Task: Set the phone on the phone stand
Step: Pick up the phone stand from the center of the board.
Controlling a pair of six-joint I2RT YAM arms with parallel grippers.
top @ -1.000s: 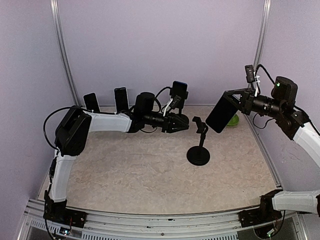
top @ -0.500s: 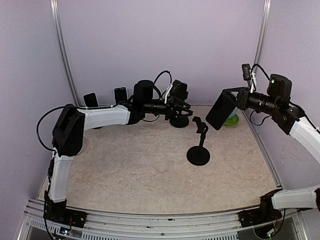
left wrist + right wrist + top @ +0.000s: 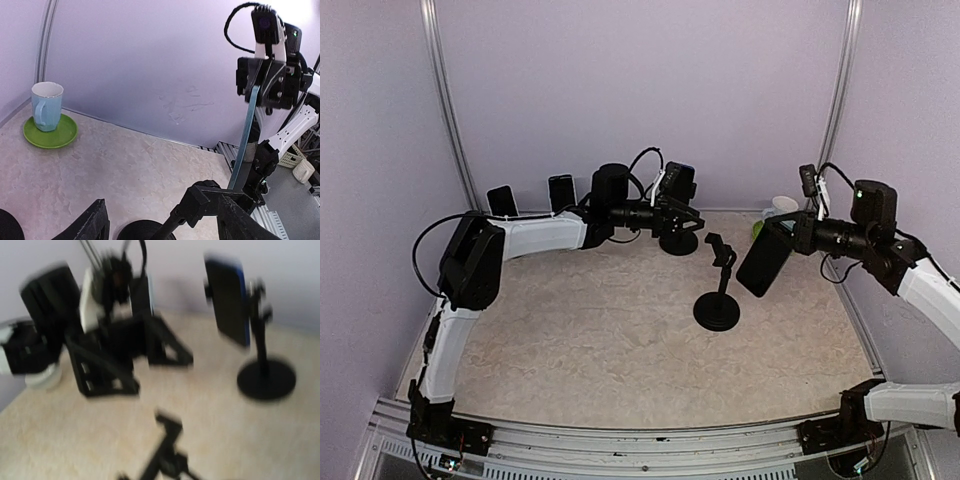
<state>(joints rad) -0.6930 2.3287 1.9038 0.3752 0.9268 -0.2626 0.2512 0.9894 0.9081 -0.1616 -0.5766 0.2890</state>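
The empty phone stand [image 3: 718,292] is black, with a round base and a small clamp on top, near the table's middle. My right gripper [image 3: 788,245] is shut on the phone [image 3: 765,258], a dark slab hanging tilted just right of the clamp, apart from it. The left wrist view shows this phone [image 3: 245,132] edge-on beyond the stand's clamp [image 3: 212,192]. My left gripper [image 3: 691,222] is open and empty beside a rear stand [image 3: 678,240] that carries another phone [image 3: 677,182]. The right wrist view is blurred and shows the clamp [image 3: 170,435] below; its own fingers do not show.
Two more phones [image 3: 502,200] [image 3: 561,191] lean on the back wall at the left. A pale blue cup [image 3: 46,105] stands on a green saucer [image 3: 50,134] at the back right corner. Metal frame posts [image 3: 445,110] rise along the walls.
My left gripper drew back from the middle toward the rear stand and opened. My right gripper brought the phone lower, closer to the empty stand's clamp.
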